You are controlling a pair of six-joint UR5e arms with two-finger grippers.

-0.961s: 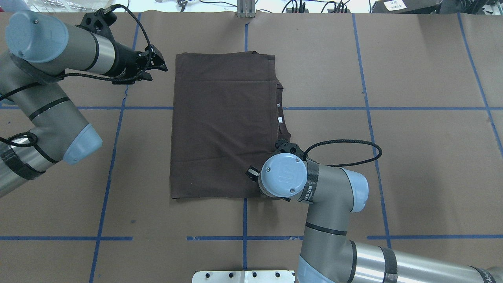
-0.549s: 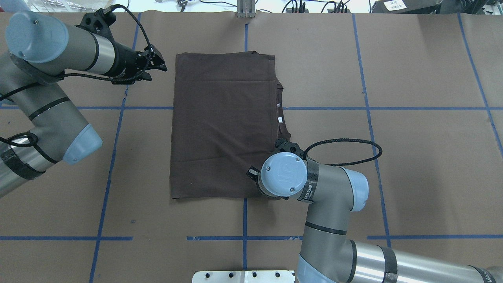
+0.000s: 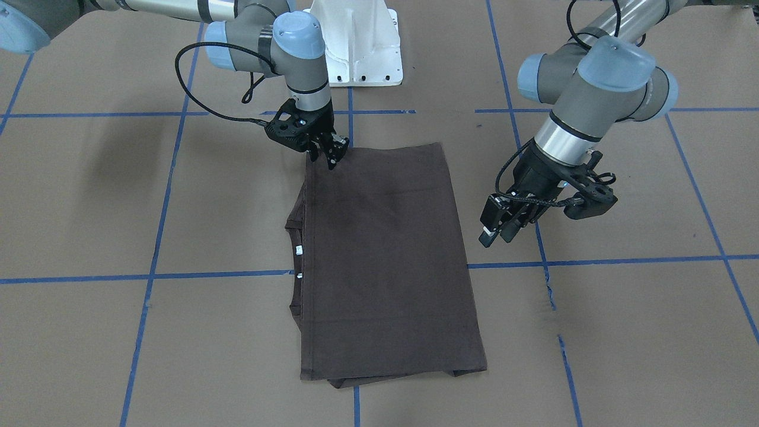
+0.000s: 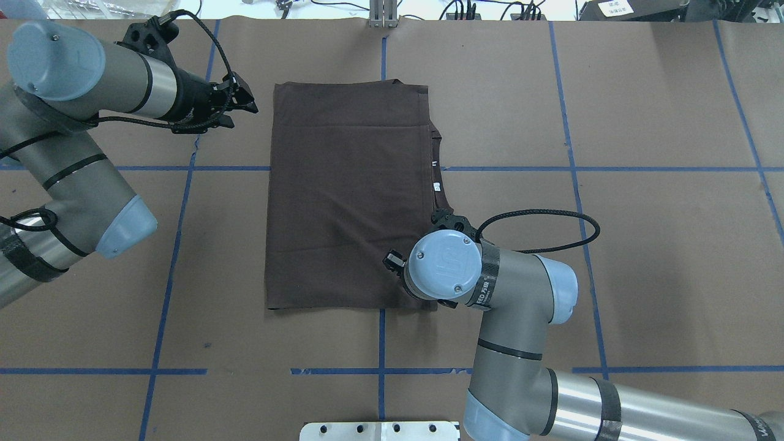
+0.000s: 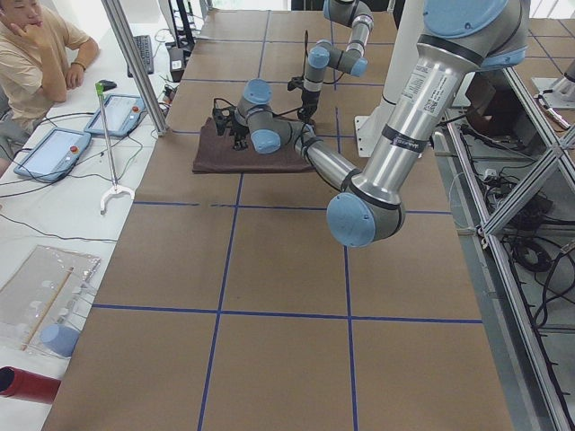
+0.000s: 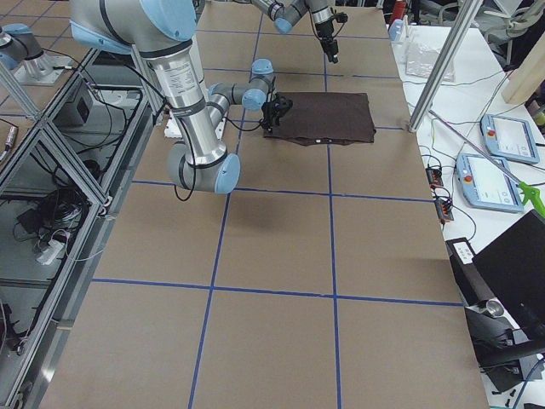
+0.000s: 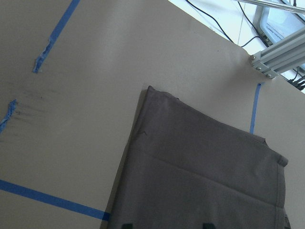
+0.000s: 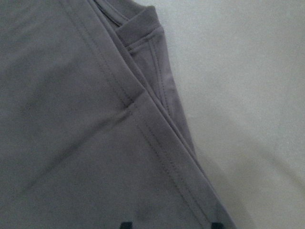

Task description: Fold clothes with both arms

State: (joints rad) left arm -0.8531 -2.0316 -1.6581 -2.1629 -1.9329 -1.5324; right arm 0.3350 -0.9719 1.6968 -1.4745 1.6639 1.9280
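T-shirt (image 4: 349,196): dark brown, folded into a flat rectangle, mid-table, lying across a blue tape line (image 4: 569,168).
Table (image 4: 643,275): covered in brown paper, blue tape grid.
Collar (image 3: 292,228): sticks out from under the top layer on the long edge at robot's right.
Tags (image 4: 436,185): white, small, on that same edge beside the collar.
Left gripper (image 3: 501,228): off the cloth, at the shirt's robot-left side, near the far corner in the overhead view, tilted toward it; fingers spread, nothing between them.
Right gripper (image 3: 329,155): pointing down at the shirt's near corner on robot's right; mostly hidden under its own wrist in the overhead view.
Right fingertips (image 8: 217,224): spread apart over stitched, layered hems in the wrist view; no cloth pinched; contact with fabric cannot be told.
Far edge: a lower layer peeks out past the fold in the front-facing view.
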